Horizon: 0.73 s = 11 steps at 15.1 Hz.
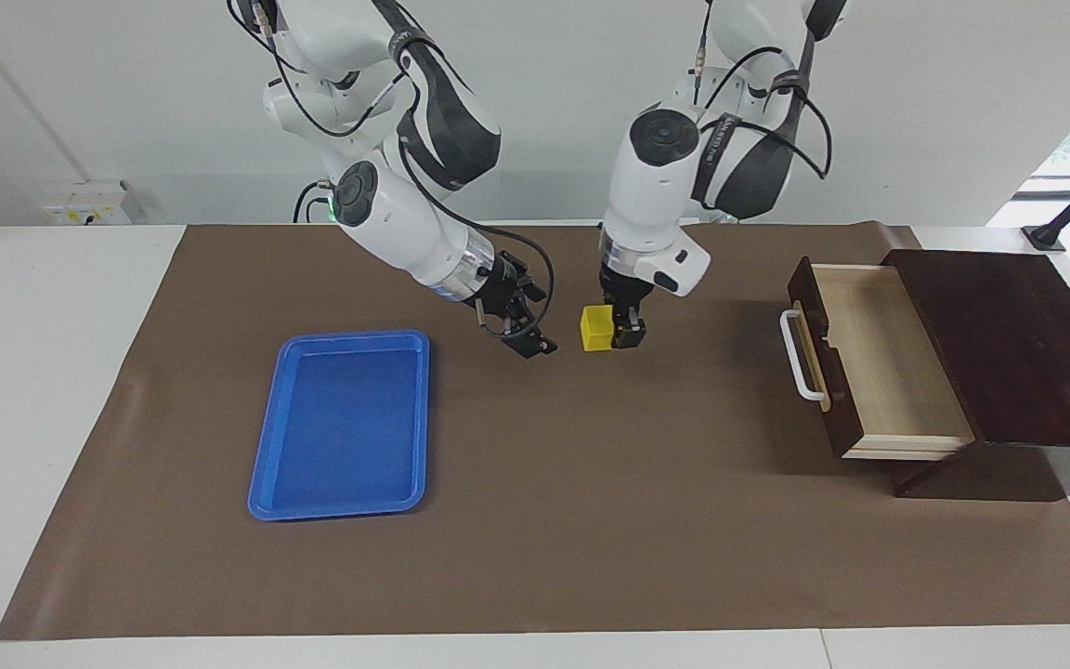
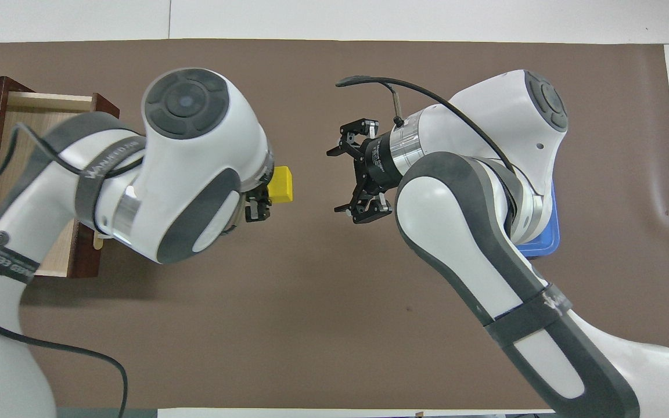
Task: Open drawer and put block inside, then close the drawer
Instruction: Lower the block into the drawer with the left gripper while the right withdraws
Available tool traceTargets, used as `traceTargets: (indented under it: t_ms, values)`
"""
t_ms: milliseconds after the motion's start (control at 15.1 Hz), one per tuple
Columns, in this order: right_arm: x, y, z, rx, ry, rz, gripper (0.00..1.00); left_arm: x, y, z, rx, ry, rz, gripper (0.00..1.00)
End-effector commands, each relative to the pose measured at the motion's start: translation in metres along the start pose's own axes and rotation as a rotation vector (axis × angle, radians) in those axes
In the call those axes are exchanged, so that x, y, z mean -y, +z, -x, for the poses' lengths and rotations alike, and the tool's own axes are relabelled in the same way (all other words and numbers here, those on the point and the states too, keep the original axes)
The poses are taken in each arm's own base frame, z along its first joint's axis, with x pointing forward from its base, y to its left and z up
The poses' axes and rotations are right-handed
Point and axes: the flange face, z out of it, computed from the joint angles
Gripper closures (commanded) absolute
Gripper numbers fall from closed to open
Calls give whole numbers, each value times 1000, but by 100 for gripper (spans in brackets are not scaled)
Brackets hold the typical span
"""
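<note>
- The left gripper (image 1: pixel 617 333) is clamped on the small bright yellow cube block (image 1: pixel 596 328), holding it in the air over the brown mat (image 1: pixel 535 520), between the blue tray and the drawer.
- In the overhead view the block (image 2: pixel 281 184) juts out from under the left arm's white wrist, with one black fingertip (image 2: pixel 256 210) showing beside it.
- The right gripper (image 1: pixel 528 334) hangs over the mat between the block and the tray, clear of the block, its fingers spread apart and holding nothing; the overhead view shows the same wide spread (image 2: pixel 351 171).
- The dark brown wooden box's drawer (image 1: pixel 869 358), with a white bar handle (image 1: pixel 800 356) and a pale wood interior, stands pulled out at the left arm's end of the table; nothing lies in it.
- The flat blue plastic tray (image 1: pixel 343 424) lies on the mat toward the right arm's end, well apart from both grippers.
</note>
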Motion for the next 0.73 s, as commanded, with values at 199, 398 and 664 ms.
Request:
traceTargets:
  t_ms: [199,398,664]
  values:
    - [11,-59,-49,-111,-113,13,0,-19,-69,-177,-10,122,-50,100]
    - [7,-97,-87,-153,-333,87,0,-36,-66,-275,-5,200,-39,100]
    - [-8,-133,-116,-280,-702,231,0,-24,-37,-340,-29,233,10,100]
